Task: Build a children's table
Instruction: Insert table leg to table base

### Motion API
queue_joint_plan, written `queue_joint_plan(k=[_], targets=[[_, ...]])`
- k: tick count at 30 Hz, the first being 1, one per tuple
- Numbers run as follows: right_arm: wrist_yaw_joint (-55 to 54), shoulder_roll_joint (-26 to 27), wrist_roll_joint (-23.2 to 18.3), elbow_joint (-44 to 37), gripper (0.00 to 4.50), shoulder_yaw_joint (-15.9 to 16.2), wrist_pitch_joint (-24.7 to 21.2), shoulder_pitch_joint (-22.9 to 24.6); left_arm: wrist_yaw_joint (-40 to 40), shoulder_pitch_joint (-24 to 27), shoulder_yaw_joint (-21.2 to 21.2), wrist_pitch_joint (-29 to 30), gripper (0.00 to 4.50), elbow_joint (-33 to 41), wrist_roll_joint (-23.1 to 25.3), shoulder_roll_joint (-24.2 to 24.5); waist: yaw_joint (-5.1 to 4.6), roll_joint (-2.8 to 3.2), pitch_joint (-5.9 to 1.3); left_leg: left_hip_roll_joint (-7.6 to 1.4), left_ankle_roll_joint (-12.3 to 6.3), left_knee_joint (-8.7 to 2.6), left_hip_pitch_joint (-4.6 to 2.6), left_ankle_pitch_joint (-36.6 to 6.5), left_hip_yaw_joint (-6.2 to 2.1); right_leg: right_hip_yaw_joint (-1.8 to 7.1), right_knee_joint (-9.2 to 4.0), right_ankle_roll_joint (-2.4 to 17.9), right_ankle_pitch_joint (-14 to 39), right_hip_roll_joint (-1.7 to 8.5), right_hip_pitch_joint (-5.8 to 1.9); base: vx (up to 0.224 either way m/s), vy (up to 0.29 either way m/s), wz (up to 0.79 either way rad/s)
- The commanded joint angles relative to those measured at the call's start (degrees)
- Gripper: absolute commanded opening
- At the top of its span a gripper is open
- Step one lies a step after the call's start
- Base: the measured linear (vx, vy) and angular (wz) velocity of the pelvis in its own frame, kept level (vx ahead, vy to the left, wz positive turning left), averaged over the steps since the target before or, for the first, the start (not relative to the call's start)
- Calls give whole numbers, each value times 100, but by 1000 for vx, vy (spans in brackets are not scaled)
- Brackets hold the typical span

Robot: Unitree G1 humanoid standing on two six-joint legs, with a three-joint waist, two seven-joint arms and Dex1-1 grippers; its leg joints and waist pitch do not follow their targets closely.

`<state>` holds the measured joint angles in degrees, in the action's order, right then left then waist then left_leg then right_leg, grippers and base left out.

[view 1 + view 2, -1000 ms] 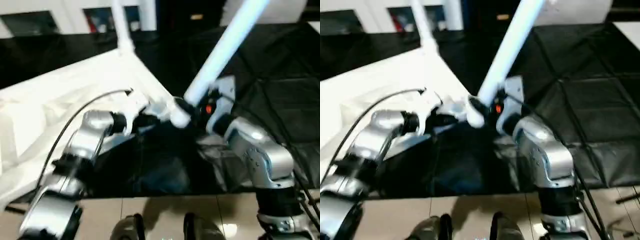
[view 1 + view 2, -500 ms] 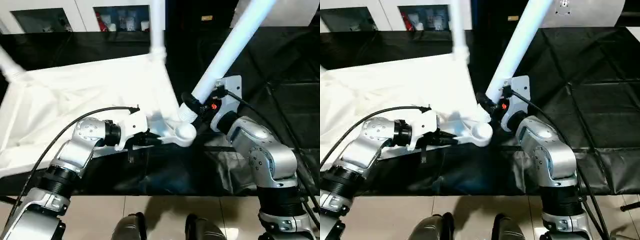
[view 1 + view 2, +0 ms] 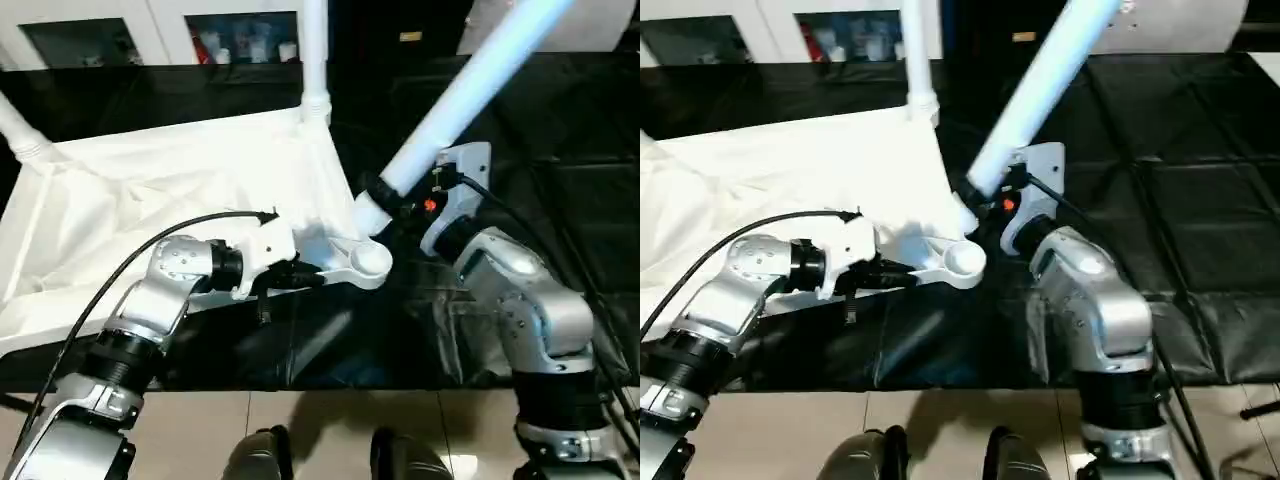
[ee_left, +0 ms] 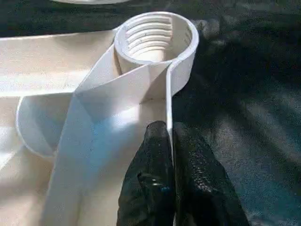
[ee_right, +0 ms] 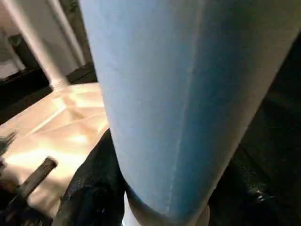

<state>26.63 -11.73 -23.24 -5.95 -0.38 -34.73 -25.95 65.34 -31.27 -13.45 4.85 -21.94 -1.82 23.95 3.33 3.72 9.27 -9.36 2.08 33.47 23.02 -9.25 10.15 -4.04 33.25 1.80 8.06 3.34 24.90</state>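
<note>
The upside-down table top point(image 3: 180, 190) lies on the black-covered worktop point(image 3: 560, 120), two legs point(image 3: 314, 50) already standing in its far corners. Left pincer point(image 4: 170, 141) is clamped on the rim beside the near threaded socket point(image 4: 155, 40). Right pincer point(image 3: 400, 205) grips a third leg point(image 3: 470, 90), tilted, its end just above that socket, not yet seated. A fourth leg looks left to fit.

One tabletop point(image 3: 180, 190), three legs point(image 3: 470, 90)

We see black mat point(image 3: 560, 130) with creases across work area. Pale floor tiles point(image 3: 320, 430) at near edge. White cabinet point(image 3: 160, 30) with glass doors at back, small items point(image 3: 245, 45) blurred inside.
</note>
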Motion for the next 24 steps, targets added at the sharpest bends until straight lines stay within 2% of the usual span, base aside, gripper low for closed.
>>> queue_joint_plan(k=[1,3,9,11,14,20,24], targets=[[315,-106,52,-21,190,223,173,-18,-107,98,37,67,71,103,-62,14,-26,-57,-464,-337,-249,-410,-152,-1184,-143,333,-406,902,2024,529,-342,0,0,0],[475,-165,118,-7,190,329,316,-2,-202,106,44,124,98,107,-5,35,-34,-49,-467,-334,-303,-400,-145,-1132,-139,333,-398,915,1933,524,-343,0,0,0],[599,-250,75,-22,190,363,215,8,-167,171,10,337,101,188,20,110,-35,-51,-483,-343,-401,-390,-147,-982,-141,326,-385,1016,1797,514,-346,0,0,0],[645,-278,57,-1,190,369,227,10,-152,202,-6,361,72,220,-21,132,-39,-49,-496,-338,-391,-386,-150,-1015,-137,325,-383,1015,1819,514,-354,0,0,0],[697,-306,75,24,190,390,278,15,-138,216,-21,395,62,257,-58,154,-42,-52,-494,-341,-379,-388,-147,-1015,-141,327,-387,1007,1852,521,-360,0,0,0],[848,-408,148,90,190,478,373,11,-10,291,-81,486,7,395,-102,248,-60,-58,-517,-333,-418,-371,-141,-925,-133,325,-371,1050,1733,514,-369,0,0,0],[967,-515,220,162,190,573,332,-36,-31,279,-157,402,0,299,28,308,-74,-75,-539,-322,-470,-353,-129,-819,-131,320,-362,1065,1654,512,-391,0,0,0]])
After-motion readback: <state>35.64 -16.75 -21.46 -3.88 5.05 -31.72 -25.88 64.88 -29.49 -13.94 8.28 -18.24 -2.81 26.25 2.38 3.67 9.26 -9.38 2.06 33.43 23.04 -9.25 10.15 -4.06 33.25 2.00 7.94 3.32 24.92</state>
